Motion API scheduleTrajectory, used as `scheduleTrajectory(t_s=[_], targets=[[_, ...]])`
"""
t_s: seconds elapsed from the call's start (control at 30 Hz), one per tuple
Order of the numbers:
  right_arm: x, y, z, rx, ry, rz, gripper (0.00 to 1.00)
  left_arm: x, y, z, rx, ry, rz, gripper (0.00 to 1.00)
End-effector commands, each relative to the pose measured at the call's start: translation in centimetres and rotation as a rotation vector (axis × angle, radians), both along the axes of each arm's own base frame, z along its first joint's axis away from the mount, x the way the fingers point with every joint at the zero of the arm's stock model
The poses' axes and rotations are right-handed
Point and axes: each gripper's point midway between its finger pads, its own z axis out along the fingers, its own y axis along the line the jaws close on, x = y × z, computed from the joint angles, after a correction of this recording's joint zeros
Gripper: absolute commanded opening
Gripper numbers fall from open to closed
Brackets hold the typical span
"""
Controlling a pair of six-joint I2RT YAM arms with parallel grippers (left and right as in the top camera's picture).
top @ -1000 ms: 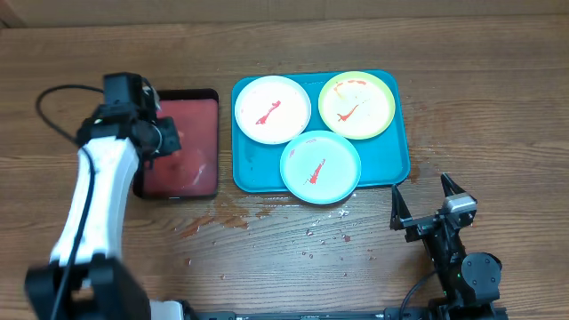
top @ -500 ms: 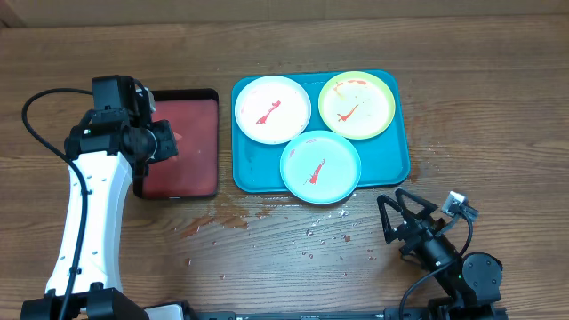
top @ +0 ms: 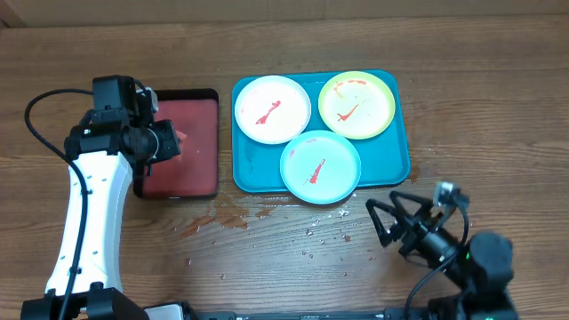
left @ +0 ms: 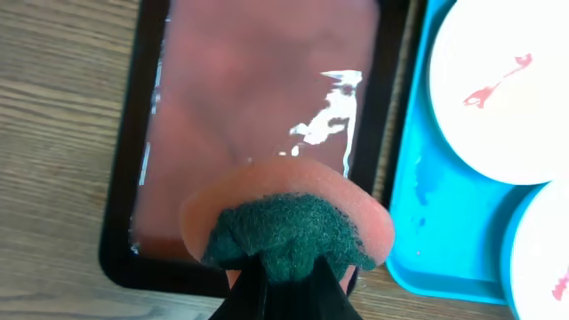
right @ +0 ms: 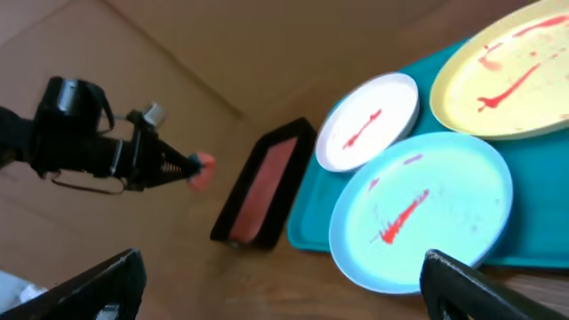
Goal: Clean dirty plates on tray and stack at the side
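Note:
The turquoise tray (top: 393, 162) holds three plates smeared with red sauce: white (top: 272, 108) at back left, yellow-green (top: 356, 104) at back right, light blue (top: 320, 166) in front. My left gripper (top: 174, 140) is shut on a pink and dark green sponge (left: 286, 229) above the black-rimmed tray (top: 180, 142). My right gripper (top: 394, 222) is open and empty above the table, just in front of the turquoise tray's right corner, pointing left. In the right wrist view the light blue plate (right: 422, 213) lies close ahead between the fingers.
The black-rimmed tray (left: 258, 116) holds reddish liquid, left of the turquoise tray (left: 444, 231). Water drops and reddish smears lie on the wood (top: 267, 227) in front of both trays.
My right arm has swung left and turned toward the tray, fingers open. My left gripper with the sponge has barely moved over the black-rimmed tray.

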Motion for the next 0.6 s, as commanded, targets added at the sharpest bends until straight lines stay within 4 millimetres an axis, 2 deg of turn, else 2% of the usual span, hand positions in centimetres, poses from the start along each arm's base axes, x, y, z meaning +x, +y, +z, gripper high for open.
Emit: scheduleTrajectory(t_s=[0.0, 0.23, 0.33, 0.47, 0.57], targets=[[1.7, 0.2, 2.5, -0.163, -0.066, 0.048, 1.0, 0.6, -1.0, 0.9, -0.054, -0.041, -0.031, 0.04], [7.8, 1.0, 4.3, -0.367, 0.02, 0.154, 1.0, 2.2, -3.5, 2.1, -0.137, -0.127, -0.124, 0.04], [10.4, 1.4, 4.4, -0.397, 0.041, 0.177, 1.0, 3.4, -5.2, 2.9, -0.132, -0.183, -0.173, 0.04], [13.1, 2.3, 3.3, -0.402, 0.033, 0.233, 0.99, 5.5, -9.3, 4.6, -0.14, -0.301, -0.268, 0.04], [14.3, 2.5, 1.5, -0.418, 0.051, 0.248, 0.84, 6.9, -12.1, 4.7, -0.141, -0.347, -0.28, 0.04]])
